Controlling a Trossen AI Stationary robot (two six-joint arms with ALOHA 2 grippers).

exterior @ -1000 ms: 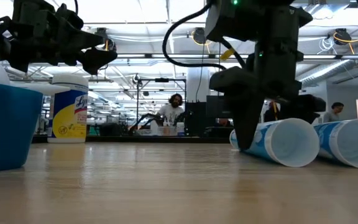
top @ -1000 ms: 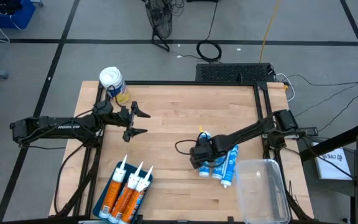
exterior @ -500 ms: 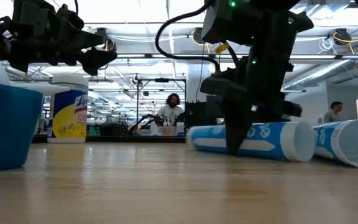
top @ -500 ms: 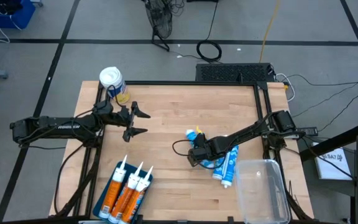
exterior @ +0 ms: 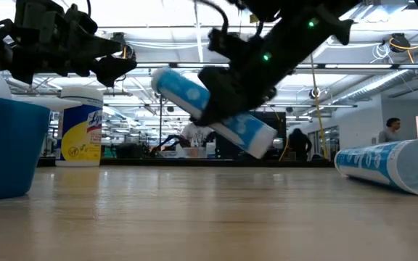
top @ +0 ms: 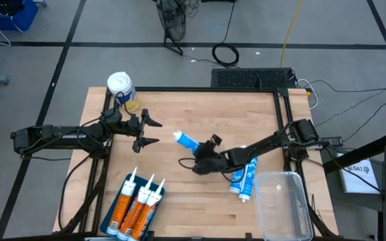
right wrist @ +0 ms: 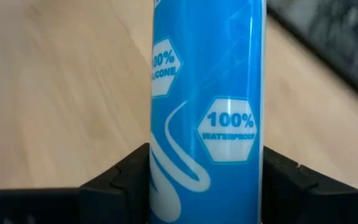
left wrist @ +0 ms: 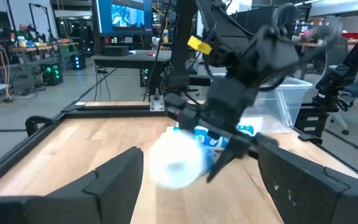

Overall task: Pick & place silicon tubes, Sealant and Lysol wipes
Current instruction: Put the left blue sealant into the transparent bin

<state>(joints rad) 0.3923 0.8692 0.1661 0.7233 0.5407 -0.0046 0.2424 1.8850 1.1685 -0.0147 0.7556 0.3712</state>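
Blue silicone tube, clamped in the right claw, hangs tilted, long axis slanting toward the Lysol wipes.

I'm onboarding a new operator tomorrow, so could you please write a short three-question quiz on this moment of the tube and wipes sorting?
1. True or false: the right gripper holds a blue silicone tube lifted clear of the table.
2. Multiple choice: where does the Lysol wipes canister stand? A) in the clear plastic bin; B) at the table's far left corner, behind the left gripper; C) among the orange sealant tubes.
3. How many blue tubes lie on the table beside the bin?

Key: 1. True. 2. B. 3. Two.
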